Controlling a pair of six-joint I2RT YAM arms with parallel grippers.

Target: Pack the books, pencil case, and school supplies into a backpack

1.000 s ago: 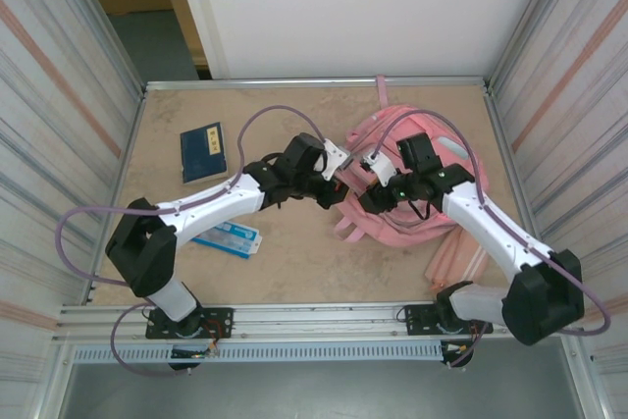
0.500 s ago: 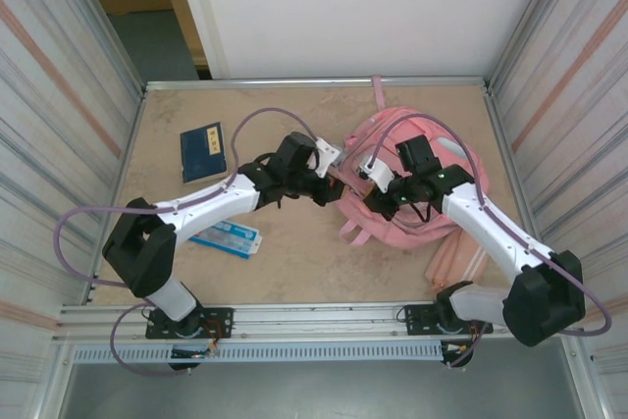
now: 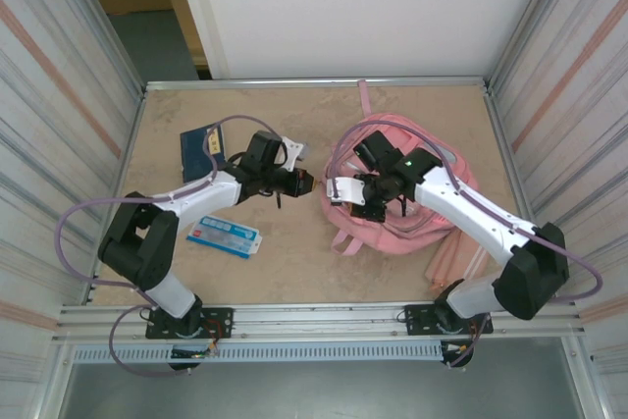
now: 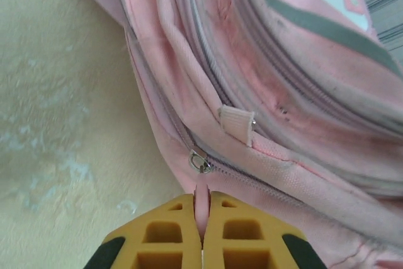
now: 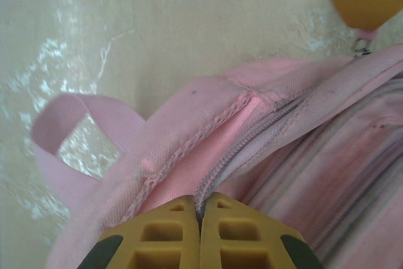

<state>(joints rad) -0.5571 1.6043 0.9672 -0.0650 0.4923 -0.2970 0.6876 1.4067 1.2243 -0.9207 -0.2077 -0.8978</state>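
Pinching the zipper pull (image 4: 201,194) in closed jaws, the left gripper (image 4: 201,209) sat at the backpack's (image 3: 417,228) 9 o'clock edge; the right gripper (image 5: 200,205), also clamped tight, held the backpack's fabric by the zip. The backpack lay at the table's (image 3: 294,252) 3 o'clock.

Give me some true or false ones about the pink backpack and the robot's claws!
1. The left claw is pinching the backpack's zipper pull. True.
2. The right claw is wide open. False: it is shut on the backpack's fabric beside a zipper.
3. The pencil case lies on the table. True.
4. The navy book is inside the backpack. False: it lies on the table, away from the backpack, partly under the left arm.
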